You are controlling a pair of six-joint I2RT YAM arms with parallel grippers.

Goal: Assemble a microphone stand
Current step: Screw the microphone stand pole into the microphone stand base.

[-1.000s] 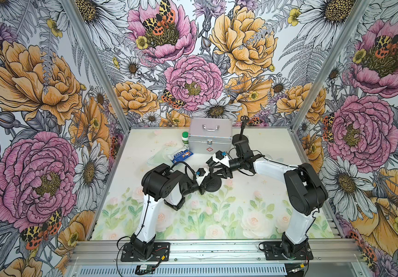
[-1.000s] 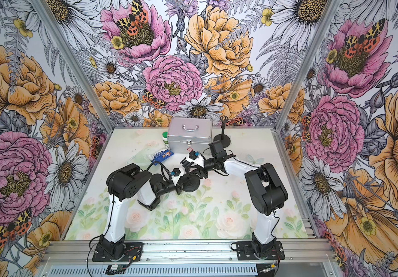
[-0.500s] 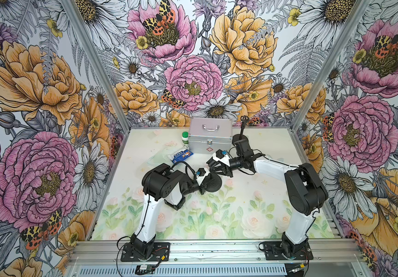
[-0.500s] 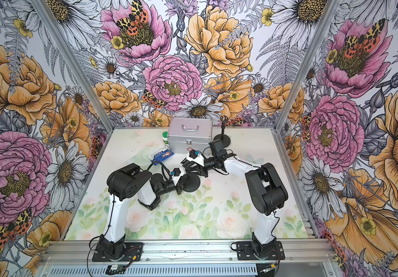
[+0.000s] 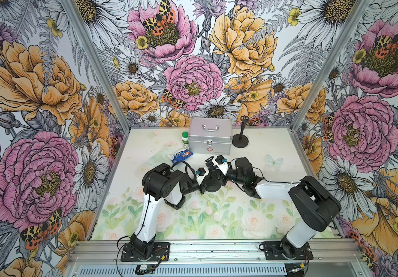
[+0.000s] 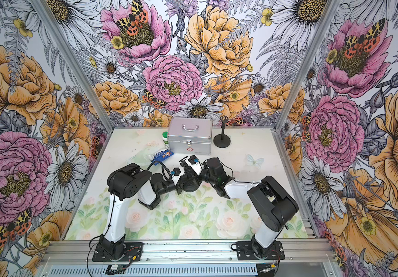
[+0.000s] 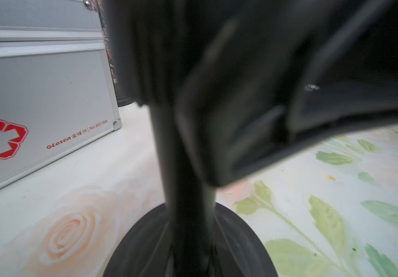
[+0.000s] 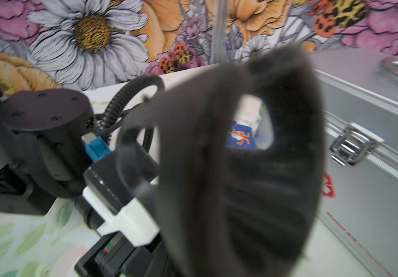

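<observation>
A black microphone stand stands mid-table, its round base (image 5: pixel 213 186) (image 6: pixel 190 185) flat on the mat. The left wrist view shows its upright pole (image 7: pixel 186 179) rising from the base (image 7: pixel 145 247) right in front of the lens. My left gripper (image 5: pixel 205 185) comes in low from the left and is shut on that pole. My right gripper (image 5: pixel 215 174) reaches in from the right just above the base. It is shut on a black U-shaped microphone clip (image 8: pixel 229 167), which fills the right wrist view. Whether clip and pole touch is hidden by the two wrists.
A silver first-aid case (image 5: pixel 210 136) stands at the back, close behind both wrists. Next to it are a green-capped bottle (image 5: pixel 185 139), a blue packet (image 5: pixel 180 154) and a clear bag (image 5: pixel 156 158). Another black stand with a clip (image 5: pixel 240 141) stands to the case's right.
The right gripper's jaws have drawn in onto the clip. The left arm has stayed almost where it was; the right arm has swung toward the front and its wrist has turned, its fingers still over the base.
</observation>
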